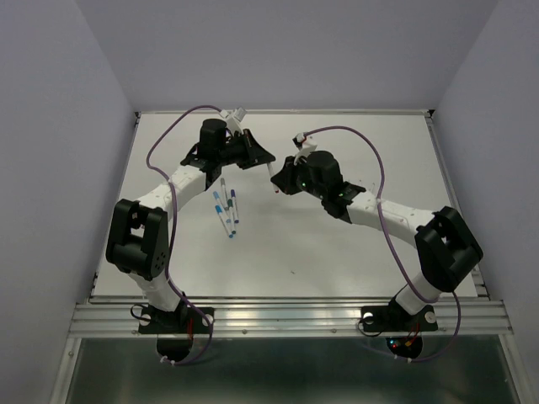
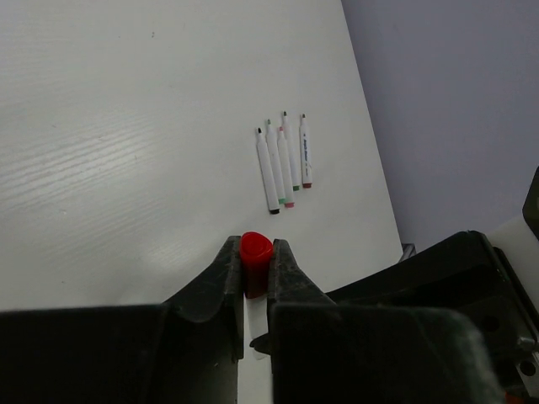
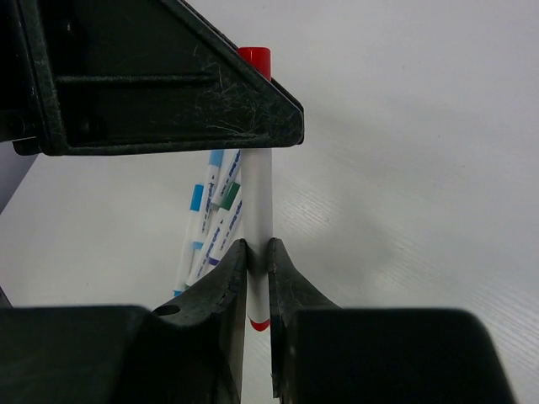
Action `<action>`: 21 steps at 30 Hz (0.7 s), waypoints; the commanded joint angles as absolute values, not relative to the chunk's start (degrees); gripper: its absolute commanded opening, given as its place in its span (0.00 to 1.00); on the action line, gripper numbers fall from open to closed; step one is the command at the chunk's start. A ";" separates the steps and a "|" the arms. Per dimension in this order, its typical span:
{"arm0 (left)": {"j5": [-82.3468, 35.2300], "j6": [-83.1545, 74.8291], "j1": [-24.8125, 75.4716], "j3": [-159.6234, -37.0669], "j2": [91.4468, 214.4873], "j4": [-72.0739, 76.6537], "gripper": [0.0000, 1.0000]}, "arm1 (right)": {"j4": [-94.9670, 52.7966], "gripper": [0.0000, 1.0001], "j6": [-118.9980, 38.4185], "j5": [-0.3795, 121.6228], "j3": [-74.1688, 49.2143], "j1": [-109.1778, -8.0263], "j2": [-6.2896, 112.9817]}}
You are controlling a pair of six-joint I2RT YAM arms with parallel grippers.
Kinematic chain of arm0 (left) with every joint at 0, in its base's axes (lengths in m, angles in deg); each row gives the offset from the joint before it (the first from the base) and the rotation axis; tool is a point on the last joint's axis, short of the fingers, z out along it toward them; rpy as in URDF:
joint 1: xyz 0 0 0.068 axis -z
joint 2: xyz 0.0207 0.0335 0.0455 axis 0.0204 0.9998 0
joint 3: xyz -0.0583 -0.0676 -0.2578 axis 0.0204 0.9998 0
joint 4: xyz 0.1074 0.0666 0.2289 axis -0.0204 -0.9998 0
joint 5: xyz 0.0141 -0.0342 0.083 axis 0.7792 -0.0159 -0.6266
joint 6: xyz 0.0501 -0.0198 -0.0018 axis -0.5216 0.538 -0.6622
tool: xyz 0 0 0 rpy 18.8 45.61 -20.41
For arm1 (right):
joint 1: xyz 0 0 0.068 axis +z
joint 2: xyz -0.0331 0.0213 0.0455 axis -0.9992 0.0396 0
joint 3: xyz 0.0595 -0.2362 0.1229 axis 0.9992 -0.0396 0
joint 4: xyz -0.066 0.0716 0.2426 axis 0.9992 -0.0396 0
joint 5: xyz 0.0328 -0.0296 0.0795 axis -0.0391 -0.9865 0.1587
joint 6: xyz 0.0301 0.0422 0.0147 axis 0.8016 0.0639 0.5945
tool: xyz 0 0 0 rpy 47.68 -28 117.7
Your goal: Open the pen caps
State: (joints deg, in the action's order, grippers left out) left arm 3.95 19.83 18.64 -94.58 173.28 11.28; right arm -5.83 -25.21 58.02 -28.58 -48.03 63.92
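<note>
The left gripper (image 2: 255, 263) is clamped on the red cap (image 2: 255, 247) and the right gripper (image 3: 257, 249) pinches that pen's white barrel (image 3: 257, 195), aloft over the far half of the table (image 1: 337, 252), so a straight pull apart seems next; print on the four pens (image 2: 284, 164) lying beyond, near a table edge, is illegible.

My left fingers (image 2: 221, 282) are black, the cap (image 2: 255, 251) between them red. My right fingers (image 3: 290, 286), black too, flank a white pen (image 3: 257, 202) with red ends. Other pens (image 3: 210, 227) on the white table (image 2: 126, 126) show blue, light-blue and green.
</note>
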 commanded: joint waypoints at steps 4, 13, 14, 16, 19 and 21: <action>1.23 18.98 18.78 -98.24 172.04 12.41 0.00 | -3.35 0.01 -25.92 60.71 -28.96 -48.35 61.65; -7.56 18.97 15.27 -101.75 172.57 9.42 0.00 | -4.23 0.01 -24.26 74.15 -37.83 -48.35 57.79; -9.13 19.50 14.66 -101.94 172.48 9.33 0.00 | -3.53 0.01 -23.64 74.95 -39.84 -48.35 57.09; -9.76 20.03 12.46 -102.29 172.39 9.68 0.00 | -3.35 0.01 -23.20 75.74 -41.26 -48.35 55.15; -11.16 21.52 10.27 -101.85 171.96 10.12 0.00 | -3.35 0.01 -23.02 76.27 -42.49 -48.35 53.05; -14.23 22.31 9.56 -101.67 171.34 9.86 0.00 | -3.09 0.01 -23.37 77.41 -42.85 -48.35 52.25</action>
State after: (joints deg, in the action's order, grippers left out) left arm -1.08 23.15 17.05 -97.59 173.37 2.43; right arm 0.31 -23.64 69.67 -41.02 -49.32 55.18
